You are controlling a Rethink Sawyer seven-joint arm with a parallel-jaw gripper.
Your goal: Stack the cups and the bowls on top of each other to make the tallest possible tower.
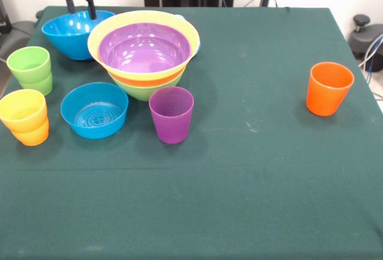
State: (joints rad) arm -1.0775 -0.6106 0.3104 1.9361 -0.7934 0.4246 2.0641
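Directly below the end effector [82,6] sits the big blue bowl [75,33], its far rim between the slightly parted, empty fingers. Beside it stands the tower [143,54]. Pinching the rim squarely should keep the bowl from tipping when lifted.

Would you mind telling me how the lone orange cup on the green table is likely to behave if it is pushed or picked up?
The orange cup looks like thin smooth plastic, so it is probably light and a little slippery to pinch. It stands upright and narrows toward its base, so a push near the rim may well tip it; once on its side it would likely roll in a curve.
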